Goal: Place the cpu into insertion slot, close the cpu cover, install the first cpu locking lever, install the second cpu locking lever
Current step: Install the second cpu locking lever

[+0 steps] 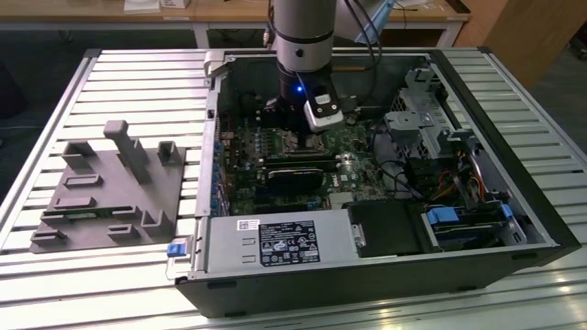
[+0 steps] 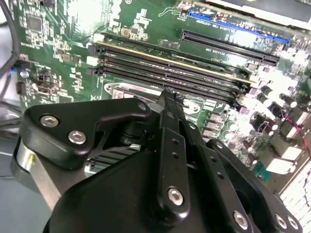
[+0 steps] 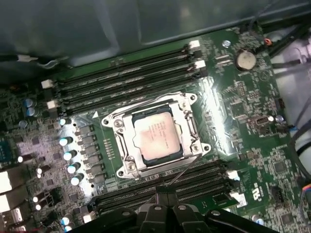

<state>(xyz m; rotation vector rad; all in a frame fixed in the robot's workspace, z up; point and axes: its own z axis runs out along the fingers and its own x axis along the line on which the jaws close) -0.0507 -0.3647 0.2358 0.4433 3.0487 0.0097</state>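
Hanging inside the open computer case (image 1: 541, 227), my gripper (image 1: 298, 129) sits low over the green motherboard (image 3: 243, 141), just above the socket area. In the exterior view my arm (image 1: 303, 34) comes straight down into the case, with a small white camera block (image 1: 326, 111) strapped beside my wrist and a blue light glowing on it.

In the first wrist view the cpu (image 3: 156, 137) lies flat in the insertion slot (image 3: 127, 162), its dull silvery-tan face showing. The cpu cover (image 3: 189, 127) lies down around it as a silvery frame, and the chip shows through its square window. A thin wire lever (image 3: 181, 174) runs slantwise from the corner of the frame toward my fingertips (image 3: 165, 194), which close to a narrow point just beside the socket, near the long black memory slots (image 3: 126, 80). I cannot tell whether the lever is actually touching my fingertips.

In the second wrist view my fingers (image 2: 170, 145) stand pressed close together, with no gap that I can make out between them, their tip right at the silvery rim of the socket. I cannot tell whether anything is pinched there.

Outside the case, on the slatted metal table (image 1: 119, 75), a grey fixture tray (image 1: 106, 189) with upright blocks sits at the exterior view's left, well apart from me.
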